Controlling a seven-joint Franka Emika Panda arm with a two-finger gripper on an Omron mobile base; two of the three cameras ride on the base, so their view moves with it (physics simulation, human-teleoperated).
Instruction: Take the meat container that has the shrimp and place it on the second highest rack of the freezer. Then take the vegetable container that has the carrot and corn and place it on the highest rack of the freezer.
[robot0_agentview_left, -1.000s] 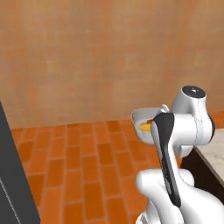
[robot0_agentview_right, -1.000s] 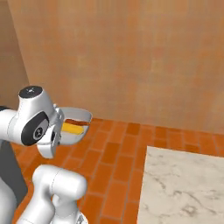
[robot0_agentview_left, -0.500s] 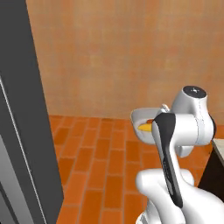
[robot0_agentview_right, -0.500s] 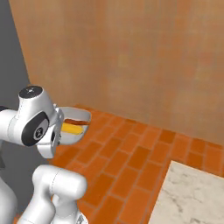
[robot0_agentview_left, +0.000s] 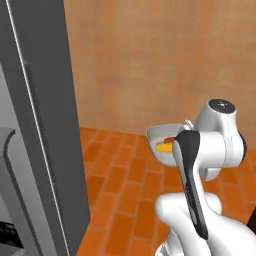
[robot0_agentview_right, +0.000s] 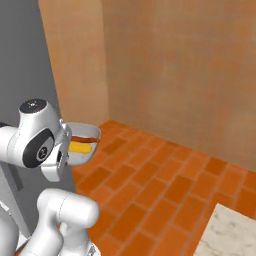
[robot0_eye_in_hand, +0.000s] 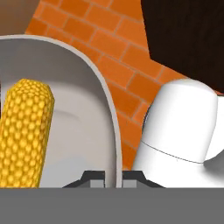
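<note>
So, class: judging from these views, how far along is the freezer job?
Done: cannot confirm the shrimp tray; the racks are not in view. In hand: the hand is shut on the rim of the vegetable container, with corn inside. Left: place it on the highest rack in the freezer.

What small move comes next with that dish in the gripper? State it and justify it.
Probably keep turning the base toward the freezer. The gripper is shut on the rim of the vegetable container, corn inside, carried above brick floor, and only the freezer's grey side and part of its front face the cameras.
</note>
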